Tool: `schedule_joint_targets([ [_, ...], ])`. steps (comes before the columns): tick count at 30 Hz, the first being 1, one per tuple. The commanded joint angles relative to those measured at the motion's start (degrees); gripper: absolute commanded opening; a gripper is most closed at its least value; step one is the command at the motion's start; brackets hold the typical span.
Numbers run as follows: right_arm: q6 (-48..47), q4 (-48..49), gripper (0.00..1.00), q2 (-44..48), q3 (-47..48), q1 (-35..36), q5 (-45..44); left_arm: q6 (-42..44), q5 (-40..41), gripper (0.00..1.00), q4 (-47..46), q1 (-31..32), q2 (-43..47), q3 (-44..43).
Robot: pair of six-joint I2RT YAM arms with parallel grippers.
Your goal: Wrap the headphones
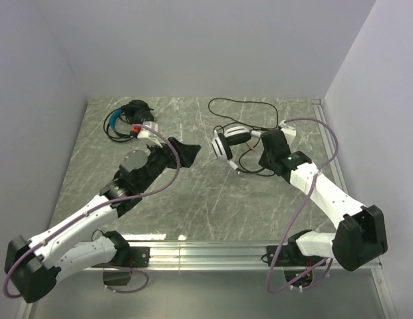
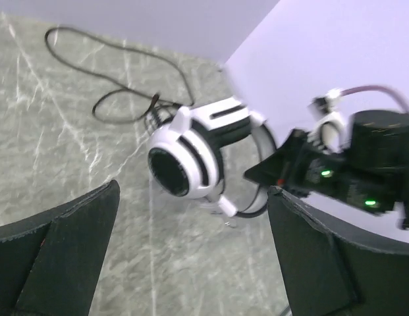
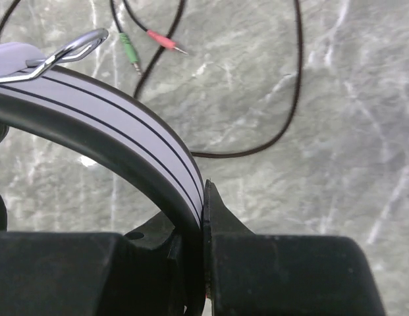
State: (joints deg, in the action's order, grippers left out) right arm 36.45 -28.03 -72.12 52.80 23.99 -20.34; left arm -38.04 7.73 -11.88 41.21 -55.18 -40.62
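Right fingers (image 3: 283, 270) clamp the white headset (image 1: 227, 139) by its headband; left fingers (image 2: 59, 257) gape apart, empty, over the middle of the table (image 1: 213, 206).

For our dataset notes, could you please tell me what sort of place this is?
Likely a robotics lab test cell: a left arm and right arm mounted on an aluminium rail, a marble-patterned tabletop, and plain white walls boxing it in.

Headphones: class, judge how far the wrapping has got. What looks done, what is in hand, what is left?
Done, it seems: the black headset lies far left in a tight bundle. In hand: the right gripper is shut on the headband of the white headset; the left gripper is open, holding nothing. Left: the white headset's cable lies loose and unwound.
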Motion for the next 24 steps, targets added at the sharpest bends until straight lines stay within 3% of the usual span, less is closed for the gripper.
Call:
schedule_joint_targets([
  [1,-2.52,1.41,0.0,3.3,0.82,-0.26,-0.4,1.84,-1.49,0.99,1.74,-0.08,2.88,-4.0],
  [5,-3.05,-0.36,0.0,5.22,1.96,-0.43,-0.41,1.83,-1.57,0.99,7.04,-0.08,2.0,-8.86],
  [8,-3.84,-1.41,0.0,9.26,3.01,-0.87,1.87,2.71,-2.1,0.99,4.42,-0.6,3.05,-7.02],
  [11,-3.84,-4.13,0.0,14.27,5.11,-2.1,3.9,-0.62,-5.6,0.99,3.71,-5.77,2.88,-5.79],
  [16,-4.45,-10.28,0.0,19.64,10.83,-4.39,9.16,-8.26,-23.85,0.99,-7.88,-19.39,-1.14,-1.13],
  [21,-3.4,-14.67,0.0,21.67,19.53,-4.83,13.82,-8.01,-30.65,0.99,-19.56,-19.94,-8.27,-0.95],
  [24,-2.44,-17.75,0.0,20.97,26.2,-5.0,16.38,-8.01,-37.25,0.99,-31.08,-19.94,-13.01,-0.86],
])
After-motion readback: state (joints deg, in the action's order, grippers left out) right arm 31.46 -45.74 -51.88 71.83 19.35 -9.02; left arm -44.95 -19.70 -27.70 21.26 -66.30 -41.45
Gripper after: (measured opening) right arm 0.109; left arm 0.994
